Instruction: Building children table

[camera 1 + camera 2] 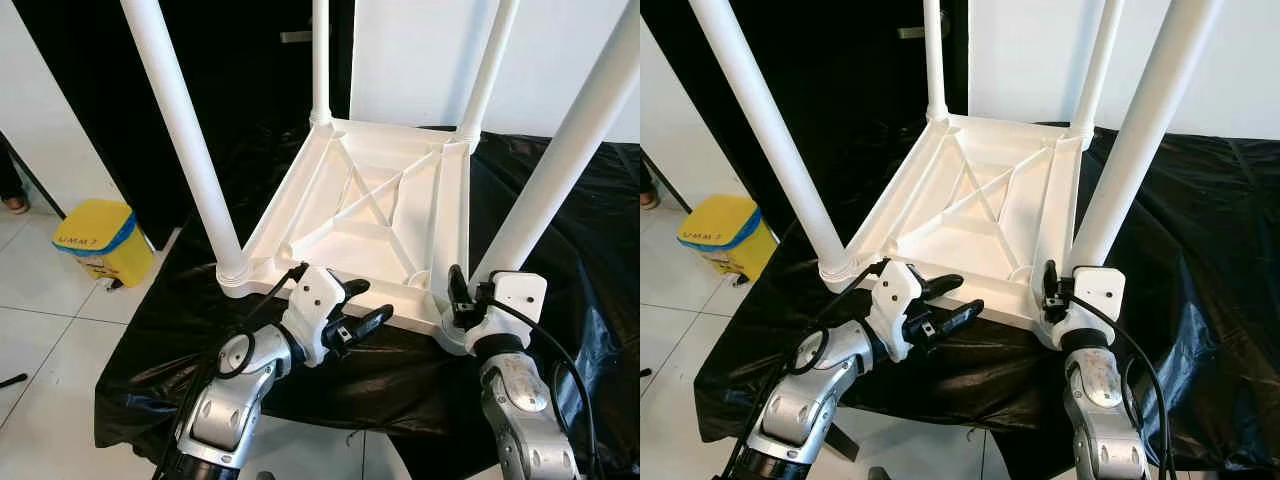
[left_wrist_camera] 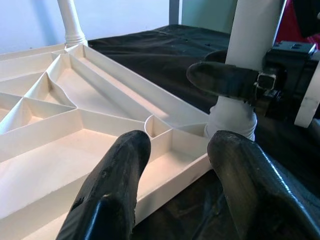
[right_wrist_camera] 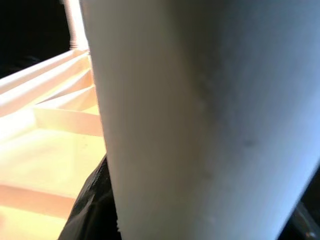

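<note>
A white children's table (image 1: 372, 205) lies upside down on a black cloth (image 1: 400, 372), its ribbed underside up and its legs standing upward. My left gripper (image 1: 370, 303) hovers open at the table's near rim, fingers apart with nothing between them; the left wrist view shows its fingertips (image 2: 131, 150) just short of that rim (image 2: 165, 175). My right gripper (image 1: 478, 288) sits at the base of the near right leg (image 1: 560, 170), fingers wrapped around it where it meets its socket. That leg (image 3: 200, 120) looms very close in the right wrist view.
The near left leg (image 1: 185, 140) rises beside my left arm. A yellow bin (image 1: 100, 240) stands on the white tiled floor at the left, and a person's shoe (image 1: 12, 203) shows at the left edge. White panels and a dark opening stand behind.
</note>
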You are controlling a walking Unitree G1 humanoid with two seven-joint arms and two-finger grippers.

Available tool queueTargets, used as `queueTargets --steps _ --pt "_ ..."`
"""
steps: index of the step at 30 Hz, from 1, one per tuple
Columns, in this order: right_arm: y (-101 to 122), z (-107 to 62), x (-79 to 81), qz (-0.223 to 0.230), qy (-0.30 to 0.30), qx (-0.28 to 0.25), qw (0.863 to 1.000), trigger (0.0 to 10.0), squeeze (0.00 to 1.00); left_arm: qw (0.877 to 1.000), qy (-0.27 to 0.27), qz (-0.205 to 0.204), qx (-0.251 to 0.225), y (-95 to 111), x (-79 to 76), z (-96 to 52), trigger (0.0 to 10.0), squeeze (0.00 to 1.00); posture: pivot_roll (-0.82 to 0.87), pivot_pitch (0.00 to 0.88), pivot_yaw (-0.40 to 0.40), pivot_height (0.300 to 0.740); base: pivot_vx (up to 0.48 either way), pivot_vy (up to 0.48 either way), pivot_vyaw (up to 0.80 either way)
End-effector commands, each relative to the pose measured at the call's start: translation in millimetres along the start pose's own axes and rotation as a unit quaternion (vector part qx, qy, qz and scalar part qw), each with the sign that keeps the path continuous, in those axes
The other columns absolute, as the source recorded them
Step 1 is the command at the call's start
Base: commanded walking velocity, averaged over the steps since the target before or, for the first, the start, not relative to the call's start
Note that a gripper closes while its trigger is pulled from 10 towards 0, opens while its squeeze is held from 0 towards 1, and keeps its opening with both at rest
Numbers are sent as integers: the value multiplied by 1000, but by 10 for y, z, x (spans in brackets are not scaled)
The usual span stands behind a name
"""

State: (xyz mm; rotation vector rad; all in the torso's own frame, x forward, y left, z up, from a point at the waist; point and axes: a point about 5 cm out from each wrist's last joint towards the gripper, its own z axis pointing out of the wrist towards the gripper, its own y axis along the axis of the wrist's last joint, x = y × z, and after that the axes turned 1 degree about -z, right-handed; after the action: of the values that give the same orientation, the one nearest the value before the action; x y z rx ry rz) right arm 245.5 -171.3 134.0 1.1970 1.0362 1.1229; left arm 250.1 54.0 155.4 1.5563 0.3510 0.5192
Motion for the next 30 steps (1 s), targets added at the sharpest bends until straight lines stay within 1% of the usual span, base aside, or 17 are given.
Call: queueTargets --steps 1,2,3,4,5,9,15,16,17,18,20,21,23,27,28,29,30 --pt "-167 -35 -141 -24 -41 49 998 10000 0 998 65 -3 8 -29 48 5 10000 0 -65 64 -9 740 0 0 0" --pt "-162 -33 -143 -25 -42 47 998 10000 192 998 67 -4 8 -28 43 5 10000 0 -62 68 -12 740 0 0 0" --pt "-162 -33 -143 -25 -42 47 998 10000 192 998 67 -4 8 -28 43 5 10000 0 -62 68 -12 740 0 0 0" --pt "-154 -30 -146 -26 -41 45 998 10000 482 998 68 -4 7 -26 37 7 10000 0 -57 72 -17 740 0 0 0" --pt "-139 -23 -133 -21 -29 40 999 10000 1000 998 69 -5 7 -27 31 6 10000 0 -57 73 -18 740 0 0 0" --pt "-85 -5 -107 -17 -3 22 1000 10000 1000 997 72 -7 5 -30 16 8 10000 0 -53 75 -24 740 0 0 0" --pt "-61 31 -154 -29 30 12 999 10000 1000 997 72 -6 3 -26 4 27 10000 0 -45 76 -33 740 0 0 0" --pt "-45 47 -159 -27 60 9 998 10000 0 997 72 -4 2 -23 7 35 10000 0 -41 78 -32 740 0 0 0" --pt "-45 47 -159 -27 60 9 998 10000 0 997 72 -4 2 -23 7 35 10000 0 -41 78 -32 740 0 0 0" --pt "-24 61 -174 -27 101 4 995 10000 0 997 74 -1 2 -18 20 43 10000 0 -36 78 -32 740 0 0 0" --pt "-24 61 -174 -27 101 4 995 10000 0 997 74 -1 2 -18 20 43 10000 0 -36 78 -32 740 0 0 0" --pt "-4 71 -192 -34 143 0 989 10000 0 997 75 1 1 -7 34 49 10000 0 -36 79 -30 740 0 0 0" --pt "10 85 -232 -43 188 0 981 10000 0 997 77 3 0 5 49 55 10000 0 -33 80 -31 740 0 0 0" --pt "-8 138 -285 -64 219 2 974 10000 0 997 77 6 0 8 54 57 10000 0 -31 78 -35 740 0 0 0" --pt "-18 162 -297 -70 217 3 974 3255 0 997 78 6 0 9 53 58 10000 0 -28 75 -38 740 0 0 0" --pt "-26 175 -302 -72 214 4 974 745 0 997 78 6 0 8 49 58 10000 0 -24 71 -39 740 0 0 0" --pt "-26 175 -302 -72 214 4 974 745 0 997 78 6 0 8 49 58 10000 0 -24 71 -39 740 0 0 0"
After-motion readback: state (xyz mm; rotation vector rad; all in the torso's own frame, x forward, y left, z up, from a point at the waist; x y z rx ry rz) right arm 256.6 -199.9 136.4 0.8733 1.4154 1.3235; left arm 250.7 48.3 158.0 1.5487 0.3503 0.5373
